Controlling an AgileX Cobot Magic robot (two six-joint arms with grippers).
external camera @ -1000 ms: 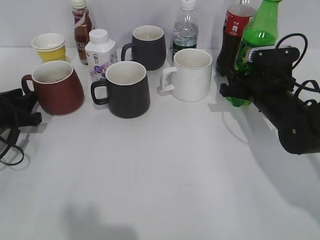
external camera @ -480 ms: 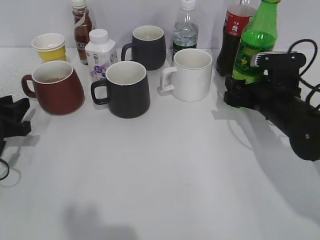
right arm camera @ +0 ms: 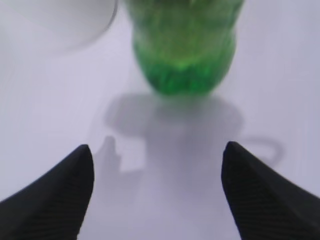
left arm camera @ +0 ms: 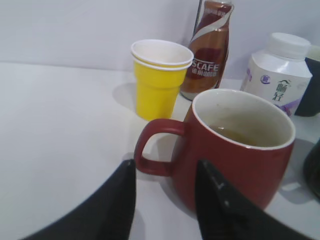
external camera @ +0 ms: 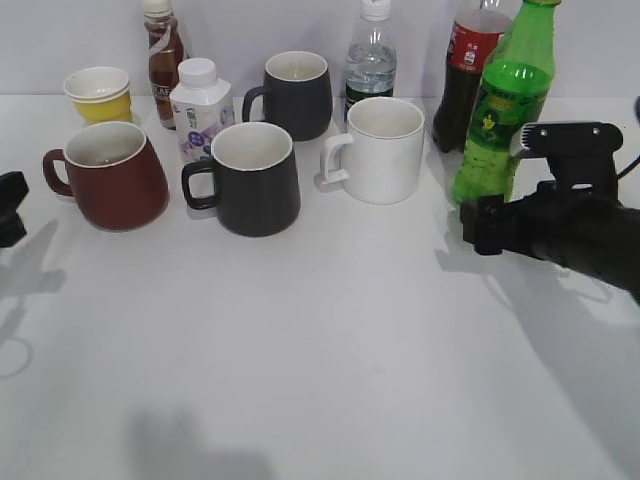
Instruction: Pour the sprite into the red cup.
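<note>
On counter, far right: sprite (external camera: 505, 110) upright, just beside cola bottle (external camera: 468, 70).
Right end effector (right arm camera: 155, 190): fingers spread wide, empty, just short of sprite base, no contact.
Red cup (external camera: 112, 175): left side, upright, handle facing left.
Left end effector (left arm camera: 165, 200): fingers parted, empty, close to cup handle.

Bright even light, soft shadows on table (external camera: 330, 340), blurred sprite (right arm camera: 183, 45) close-up
</note>
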